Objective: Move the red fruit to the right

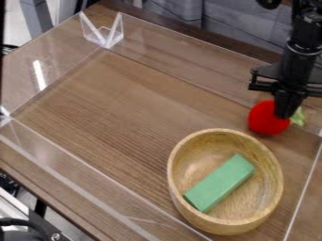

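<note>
The red fruit (265, 117) is small, round and bright red, with a green leafy stem on its right side. It is at the right of the wooden table, just beyond the wooden bowl's far rim. My black gripper (284, 102) comes straight down onto the fruit's top right, fingers together and shut on it. The fingertips are hidden where they meet the fruit. Whether the fruit touches the table I cannot tell.
A wooden bowl (189, 151) holding a green rectangular block (220, 183) stands at the front right, close to the fruit. Clear plastic walls (56, 56) ring the table, with a right wall (306, 179) beside the bowl. Bare wood stretches to the left.
</note>
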Controlling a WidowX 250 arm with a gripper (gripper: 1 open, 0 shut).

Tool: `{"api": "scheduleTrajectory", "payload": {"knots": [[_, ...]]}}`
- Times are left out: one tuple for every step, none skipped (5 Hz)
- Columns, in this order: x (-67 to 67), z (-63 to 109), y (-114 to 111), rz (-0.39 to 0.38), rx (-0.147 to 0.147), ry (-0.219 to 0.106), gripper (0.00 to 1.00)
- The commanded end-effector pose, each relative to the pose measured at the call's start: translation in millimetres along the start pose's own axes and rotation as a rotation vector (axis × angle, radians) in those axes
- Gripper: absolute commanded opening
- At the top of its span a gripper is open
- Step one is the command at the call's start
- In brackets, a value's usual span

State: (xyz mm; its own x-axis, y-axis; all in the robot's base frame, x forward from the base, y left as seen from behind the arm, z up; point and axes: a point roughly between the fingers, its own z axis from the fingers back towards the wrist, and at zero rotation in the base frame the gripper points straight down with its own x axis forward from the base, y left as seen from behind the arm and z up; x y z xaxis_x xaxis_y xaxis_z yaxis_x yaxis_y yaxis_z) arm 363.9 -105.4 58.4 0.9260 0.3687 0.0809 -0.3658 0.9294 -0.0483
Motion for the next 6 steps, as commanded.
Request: {"api": "scheduleTrajectory", "payload": {"knots": [[12.7,15.1,-9.9,-0.030,-0.044,-0.063,0.00],[9.2,6.2,-14.3,-0.068,-0.048,-0.061,1.00],[5.2,8.6,-17.8,-0.094,-0.049,-0.057,1.00],[5.0,12.6,-16.6,-0.102,-0.050,-0.060,0.00],[6.4,17.0,-15.5,-0.112,-0.052,-0.063,0.00],[8.6,9.1,-13.8,-0.079,-0.047,-0.064,1.00]]}}
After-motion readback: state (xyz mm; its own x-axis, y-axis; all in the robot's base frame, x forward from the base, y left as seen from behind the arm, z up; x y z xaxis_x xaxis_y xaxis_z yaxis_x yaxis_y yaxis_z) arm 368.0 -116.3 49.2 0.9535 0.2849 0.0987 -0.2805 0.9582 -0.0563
